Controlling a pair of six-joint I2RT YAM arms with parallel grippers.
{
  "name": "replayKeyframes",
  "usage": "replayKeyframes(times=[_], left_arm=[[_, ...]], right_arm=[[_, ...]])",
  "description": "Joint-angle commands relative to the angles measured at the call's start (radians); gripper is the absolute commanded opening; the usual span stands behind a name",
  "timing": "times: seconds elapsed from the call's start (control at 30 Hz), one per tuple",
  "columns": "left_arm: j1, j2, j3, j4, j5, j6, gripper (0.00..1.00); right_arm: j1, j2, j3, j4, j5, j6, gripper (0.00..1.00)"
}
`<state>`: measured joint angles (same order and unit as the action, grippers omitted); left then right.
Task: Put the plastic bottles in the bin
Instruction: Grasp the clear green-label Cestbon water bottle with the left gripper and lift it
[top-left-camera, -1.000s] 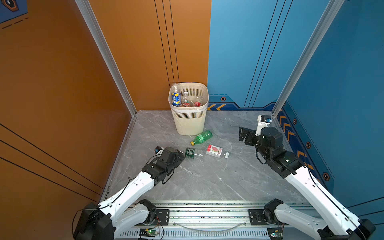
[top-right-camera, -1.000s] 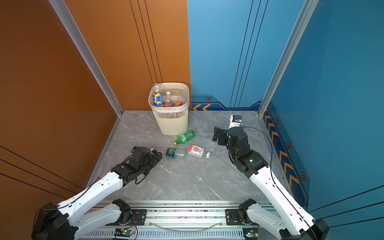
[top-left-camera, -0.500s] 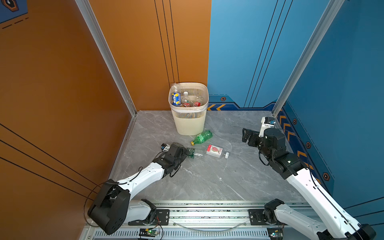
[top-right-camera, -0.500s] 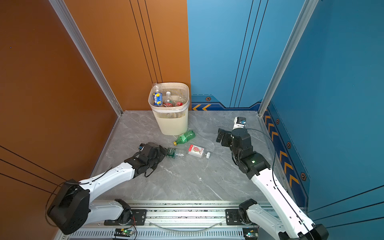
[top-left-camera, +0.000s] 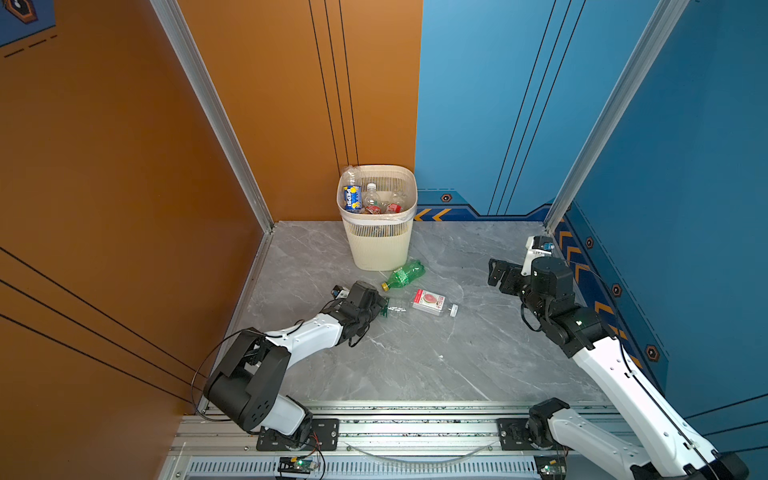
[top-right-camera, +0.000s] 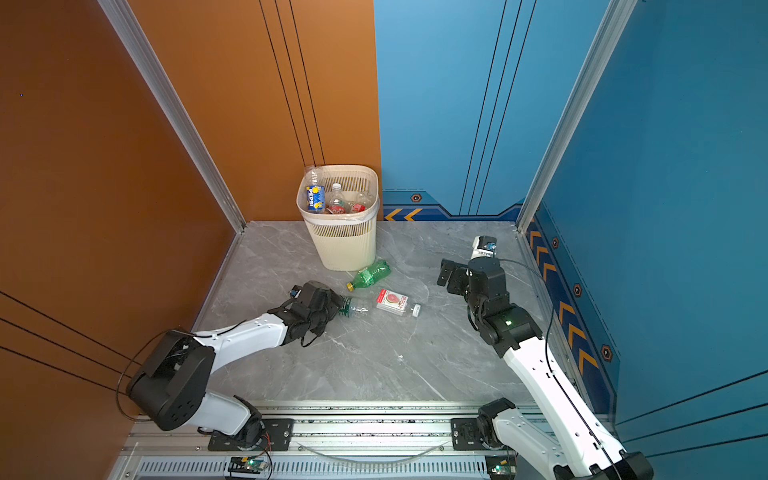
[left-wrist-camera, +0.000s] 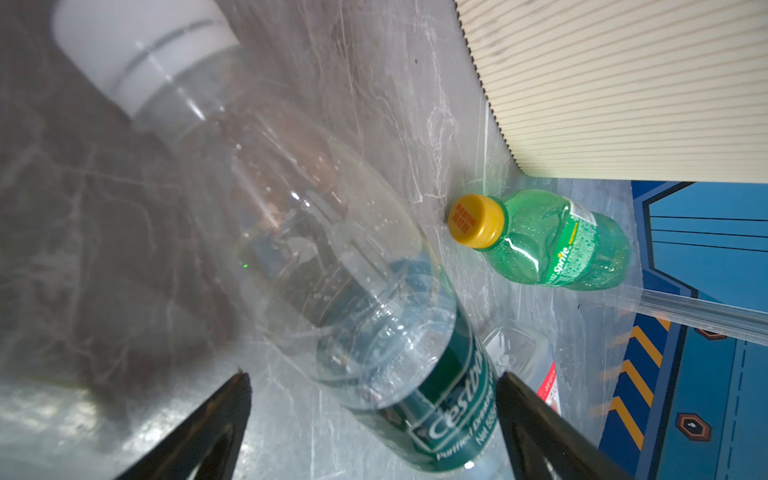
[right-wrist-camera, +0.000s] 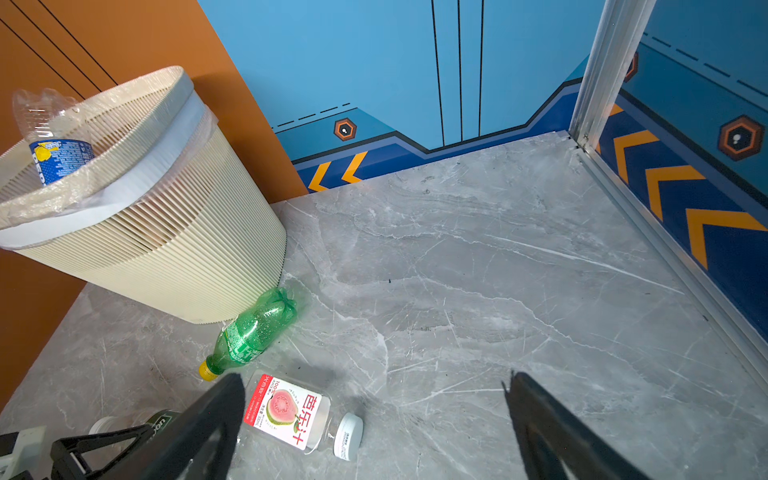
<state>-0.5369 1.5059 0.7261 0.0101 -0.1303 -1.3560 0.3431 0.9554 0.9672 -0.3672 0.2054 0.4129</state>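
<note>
Left gripper (left-wrist-camera: 372, 376) advanced, jaws parted astride clear bottle (left-wrist-camera: 353, 291)

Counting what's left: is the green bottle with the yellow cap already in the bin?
No, the green bottle lies on its side outside, next to the bin.

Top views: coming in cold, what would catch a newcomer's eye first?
The cream bin against the back wall, already holding bottles, stands out first. Just in front of it three more lie on the grey floor: the green bottle, the guava-label bottle and the clear bottle, which the open left hand straddles.
</note>
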Motion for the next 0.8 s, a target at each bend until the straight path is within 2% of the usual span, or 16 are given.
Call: replayKeyframes(times=[0.0,0.27,0.6,0.77], left_arm=[[0.004,0.032,0.033,0.023,0.026,-0.008,0.92],[0.016,0.091,0.032,0.065,0.058,-0.018,0.88],[0.022,0.063,0.019,0.059,0.064,-0.007,0.59],[0.023,-0.034,0.001,0.003,0.043,0.023,0.54]], right_arm=[[-0.012,-0.014,-0.018,-0.006,-0.02,0.004,0.99],[-0.03,-0.01,-0.025,0.001,-0.036,0.004,0.99],[-0.044,-0.015,-0.039,0.006,-0.043,0.013,1.0],[-0.047,-0.022,-0.048,0.009,-0.045,0.024,0.99]])
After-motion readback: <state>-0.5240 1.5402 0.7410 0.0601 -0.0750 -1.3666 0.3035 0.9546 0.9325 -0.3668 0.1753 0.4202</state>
